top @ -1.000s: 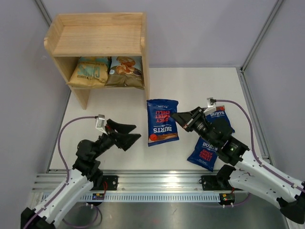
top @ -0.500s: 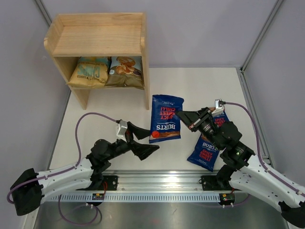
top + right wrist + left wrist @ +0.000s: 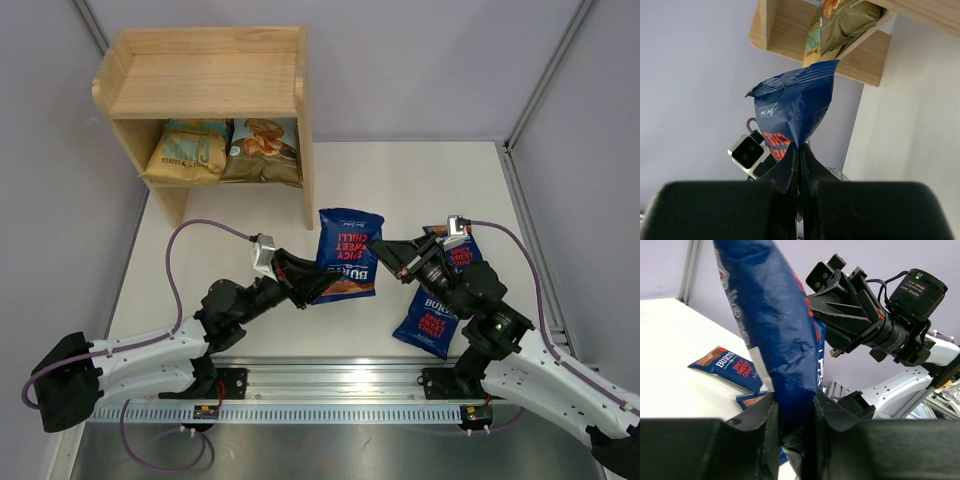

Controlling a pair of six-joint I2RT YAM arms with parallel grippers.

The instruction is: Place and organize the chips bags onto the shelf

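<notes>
Left gripper (image 3: 322, 285) was clamped on the lower edge of the held bag (image 3: 348, 250). In the left wrist view both fingers (image 3: 765, 425) pressed the crinkled foil of the held bag (image 3: 775, 340) from either side. Right gripper (image 3: 375, 247) was pinched shut on the same bag's 3 o'clock edge. In the right wrist view the right gripper (image 3: 799, 150) had its jaws flat together on a fold of the held bag (image 3: 795, 110).

The held bag, a dark-blue Burts, was lifted off the table (image 3: 240, 220) near mid-table and stood upside down between the two grippers. Its top pointed to 6 o'clock and its red corner was low. Left arm (image 3: 150, 345) reached in from 7 o'clock, right arm (image 3: 520, 350) from 4 o'clock.

Two more Burts bags lay flat on the table at 4 o'clock of the held bag, partly under the right arm. The near spare (image 3: 430, 325) and the far spare (image 3: 462, 252) overlapped or touched; I could not tell which. Both showed low in the left wrist view, the far spare (image 3: 727, 367) clearer than the near spare (image 3: 752, 400).

Shelf (image 3: 200, 85) stood at 11 o'clock of the held bag, at the table's far-left corner. On its lower tier a tan bag (image 3: 185, 150) and an olive bag (image 3: 262, 150) leaned side by side, touching. The shelf (image 3: 785, 35) sat at 12 o'clock in the right wrist view.
</notes>
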